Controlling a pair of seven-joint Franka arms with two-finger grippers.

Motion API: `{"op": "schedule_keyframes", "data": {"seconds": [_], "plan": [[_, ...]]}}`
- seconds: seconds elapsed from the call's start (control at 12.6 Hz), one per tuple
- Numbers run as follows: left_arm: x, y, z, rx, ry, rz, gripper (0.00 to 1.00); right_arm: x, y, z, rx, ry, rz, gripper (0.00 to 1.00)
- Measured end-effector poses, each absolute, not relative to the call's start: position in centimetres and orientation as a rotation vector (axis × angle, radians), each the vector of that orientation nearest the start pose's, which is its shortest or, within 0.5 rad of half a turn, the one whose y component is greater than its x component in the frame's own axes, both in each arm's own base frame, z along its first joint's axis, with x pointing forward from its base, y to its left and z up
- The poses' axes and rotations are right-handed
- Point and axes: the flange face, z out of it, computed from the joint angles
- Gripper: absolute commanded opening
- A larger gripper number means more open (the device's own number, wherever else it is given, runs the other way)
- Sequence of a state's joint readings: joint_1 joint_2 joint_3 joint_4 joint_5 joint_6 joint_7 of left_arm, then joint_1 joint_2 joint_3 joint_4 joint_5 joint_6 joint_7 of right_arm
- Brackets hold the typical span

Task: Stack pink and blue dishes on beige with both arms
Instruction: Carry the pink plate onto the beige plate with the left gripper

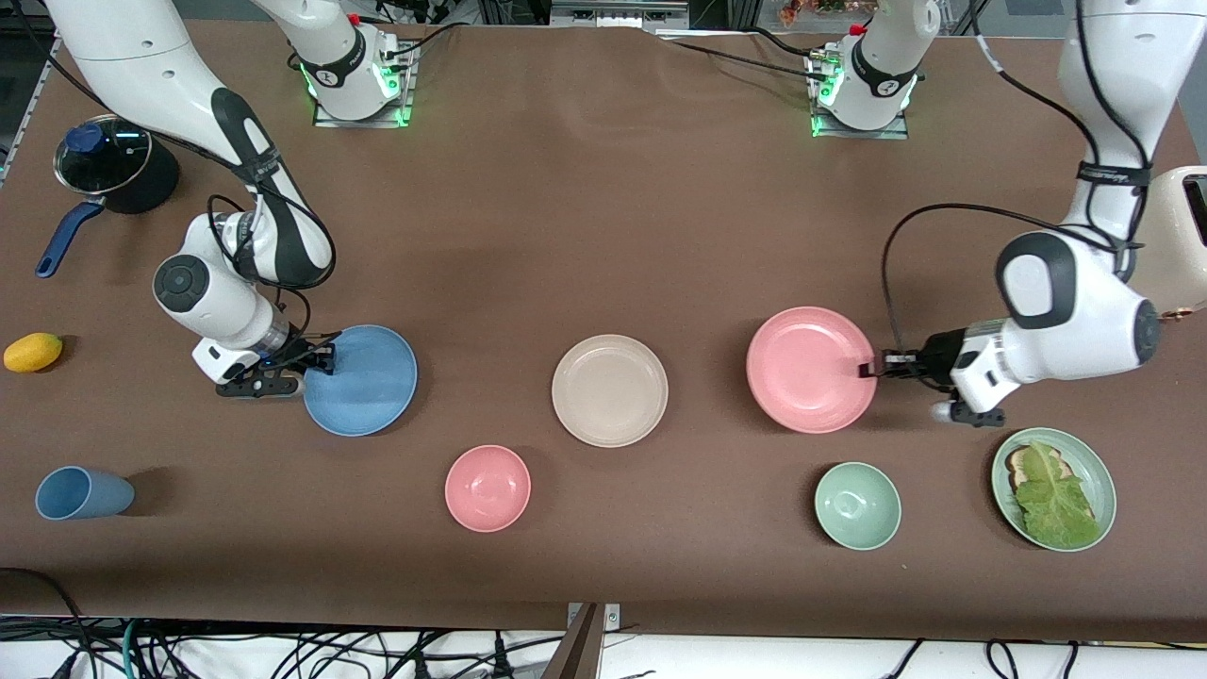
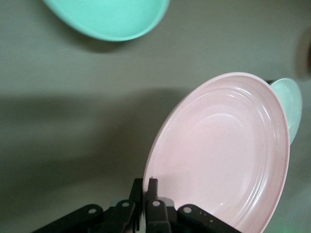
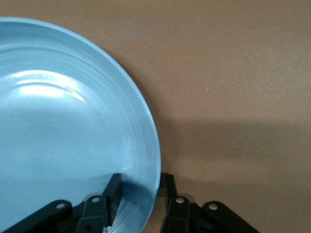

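Note:
The beige plate (image 1: 610,389) lies in the middle of the table. The pink plate (image 1: 811,370) is beside it toward the left arm's end, and my left gripper (image 1: 866,370) is shut on its rim. In the left wrist view the gripper (image 2: 146,187) pinches the edge of the pink plate (image 2: 218,155), which looks tilted. The blue plate (image 1: 363,382) lies toward the right arm's end. My right gripper (image 1: 316,363) is at its rim. In the right wrist view the gripper (image 3: 141,187) is open astride the blue plate's (image 3: 63,131) edge, one finger inside and one outside.
A pink bowl (image 1: 487,488) and a green bowl (image 1: 857,505) sit nearer the camera. A pale green plate (image 1: 1094,471) holds lettuce and bread. A blue cup (image 1: 83,493) lies on its side, with a yellow fruit (image 1: 33,352), a lidded pot (image 1: 115,165) and a white appliance (image 1: 1183,236) at the table's ends.

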State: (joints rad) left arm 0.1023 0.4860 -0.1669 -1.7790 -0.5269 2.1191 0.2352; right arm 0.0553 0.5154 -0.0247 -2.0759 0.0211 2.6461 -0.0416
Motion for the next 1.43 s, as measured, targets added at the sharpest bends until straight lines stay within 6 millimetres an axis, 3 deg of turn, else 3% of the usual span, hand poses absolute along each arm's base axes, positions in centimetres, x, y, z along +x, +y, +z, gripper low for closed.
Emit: {"op": "schedule_keyframes", "data": {"seconds": [0.24,0.48,0.79,1.03,1.43], "plan": [[65.5,-13.4,29.0,2.635,0.081,-0.111,0.00,59.5,1.8,18.5,-3.140,-0.092,-0.099,0.19],[66.0,-19.2,27.8,2.640,0.127,-0.085,0.00,59.8,1.8,18.9,-3.139,-0.091,-0.114,0.00],[65.1,-26.4,25.4,2.645,0.202,-0.056,0.00,60.1,1.8,19.6,-3.138,-0.089,-0.098,0.00],[64.4,-29.7,24.2,2.644,0.228,-0.015,0.00,61.1,1.9,20.8,-3.137,-0.092,-0.047,0.00],[63.3,-32.8,21.9,2.647,0.269,0.023,0.00,64.2,2.2,25.9,-3.133,-0.100,0.026,0.00]]}}
